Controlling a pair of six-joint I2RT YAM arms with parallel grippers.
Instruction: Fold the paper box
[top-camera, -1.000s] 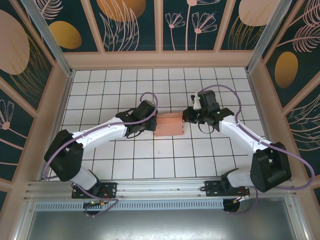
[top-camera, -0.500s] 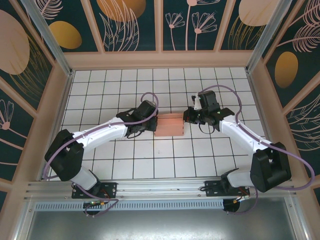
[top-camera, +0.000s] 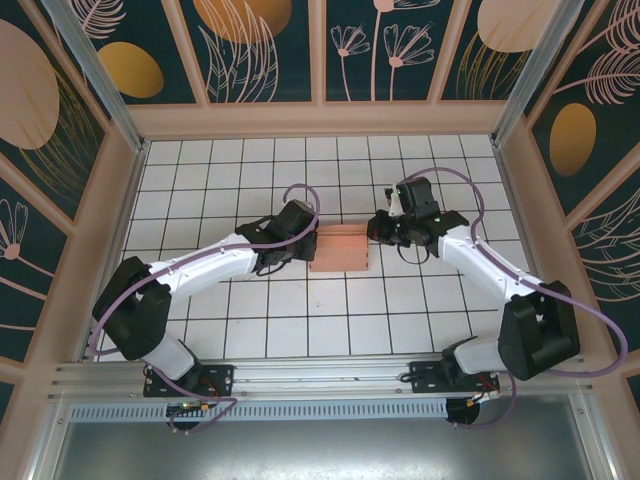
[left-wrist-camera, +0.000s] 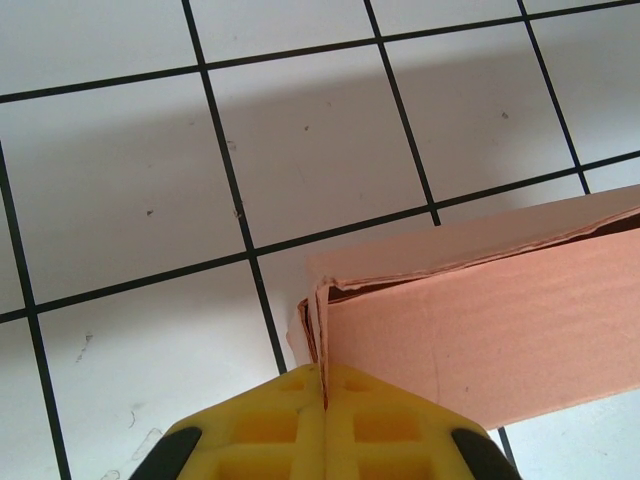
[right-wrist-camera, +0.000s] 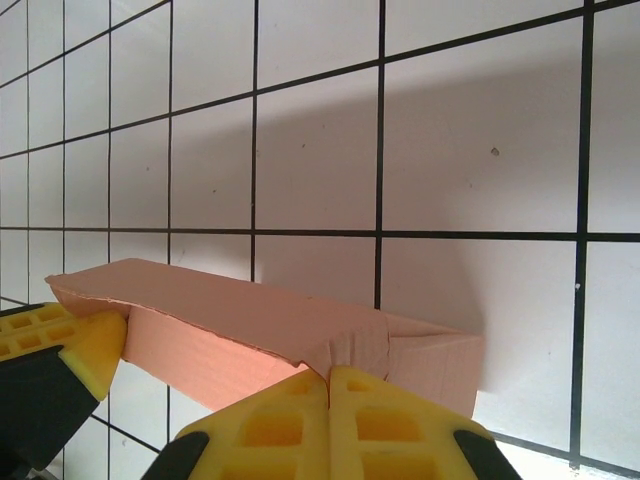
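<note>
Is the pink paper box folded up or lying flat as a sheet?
Folded up: the paper box is a rectangular block with side walls and a top, pinched at each end by left fingers and right fingers.

a: paper box (top-camera: 338, 249)?
b: salmon-pink. table (top-camera: 300, 330) white, black grid lines.
a: finger pads (left-wrist-camera: 270, 425)?
b: yellow. arms (top-camera: 200, 265) white with black joints, cables (top-camera: 481, 212) purple, walls (top-camera: 260, 50) dark teal with gold ovals, pink leaf outlines.
</note>
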